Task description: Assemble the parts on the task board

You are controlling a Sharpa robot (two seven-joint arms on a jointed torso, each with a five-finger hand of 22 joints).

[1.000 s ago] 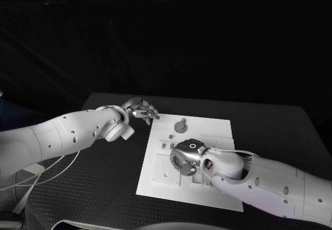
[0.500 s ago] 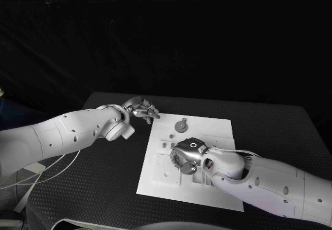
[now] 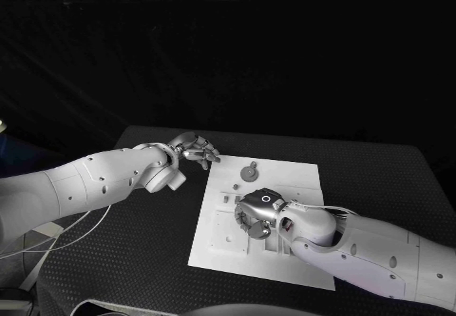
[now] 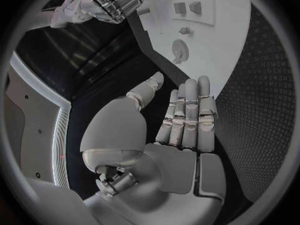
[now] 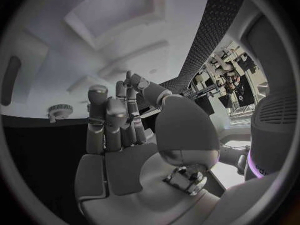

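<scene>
The right hand (image 3: 255,216) is at the task board (image 3: 294,174) at frame centre, fingers closed, seemingly gripping a part. A round part (image 3: 248,174) lies above it. The left hand (image 3: 193,152), fingers loosely apart and empty, waits upper left over the surface (image 3: 380,171). Next: the right hand lets go.

The right hand (image 3: 255,216) covers the middle of the task board (image 3: 294,176). Small parts (image 3: 232,196) beside it are too small to identify, and the board's right edge seems partly hidden under the right arm.

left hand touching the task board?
Apart. In the left wrist view the left hand has its fingers stretched out over the black table, with dark table showing between the fingertips and the task board.
</scene>
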